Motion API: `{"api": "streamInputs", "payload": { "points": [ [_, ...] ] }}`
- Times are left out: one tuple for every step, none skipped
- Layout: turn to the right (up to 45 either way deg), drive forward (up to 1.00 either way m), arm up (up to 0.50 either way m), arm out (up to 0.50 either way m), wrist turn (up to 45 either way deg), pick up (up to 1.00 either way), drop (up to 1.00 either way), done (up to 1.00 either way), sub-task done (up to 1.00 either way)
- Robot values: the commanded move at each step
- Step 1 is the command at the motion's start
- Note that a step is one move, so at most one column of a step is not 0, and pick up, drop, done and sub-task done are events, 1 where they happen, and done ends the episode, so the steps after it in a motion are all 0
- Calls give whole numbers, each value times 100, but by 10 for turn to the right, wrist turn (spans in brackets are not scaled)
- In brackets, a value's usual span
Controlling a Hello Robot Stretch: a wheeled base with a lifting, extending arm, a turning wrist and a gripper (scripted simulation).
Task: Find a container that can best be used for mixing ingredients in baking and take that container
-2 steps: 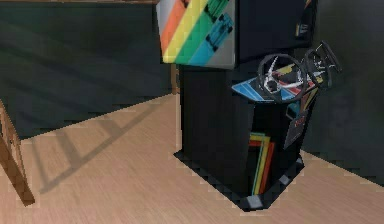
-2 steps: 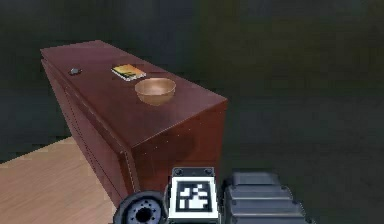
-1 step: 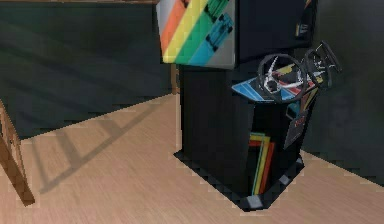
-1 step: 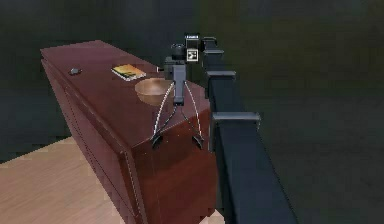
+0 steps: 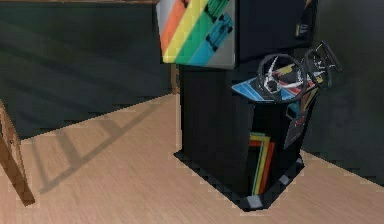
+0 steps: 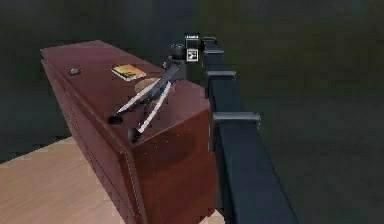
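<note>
The gripper [image 6: 129,121] hangs over the top of a reddish-brown wooden dresser [image 6: 90,58], its two thin fingers [image 6: 146,92] slanting down toward the dresser's near edge. With the dresser top right behind it, I cannot tell whether it grips anything.

Across the dresser top in the arm side view, from the left:
- A small dark round thing [image 6: 73,71] sits near the far left end.
- A flat yellow-and-green thing [image 6: 127,71] lies farther in, up the picture from the fingertips and well apart from them.
- The small dark blobs at the near edge are the gripper's own fingertips.

To the right, one white marked square sits at the far end of the dark arm [image 6: 235,150], which runs along the dresser's right end.

In the forward view, a slanting wooden frame [image 5: 10,150] stands at the left edge on a pale wooden floor [image 5: 110,150]. To its right an arcade cabinet [image 5: 215,110] with a striped panel [image 5: 195,30] and a steering wheel [image 5: 272,72] blocks the way ahead.
</note>
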Motion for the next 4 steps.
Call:
{"api": "streamInputs", "payload": {
  "points": [
    [0, 0, 0, 0, 450, 0, 0, 0, 0],
    [0, 0, 0, 0, 450, 0, 0, 0, 0],
    [0, 0, 0, 0, 150, 0, 0, 0, 0],
    [0, 0, -4, 0, 0, 0, 0, 0, 0]
  ]
}}
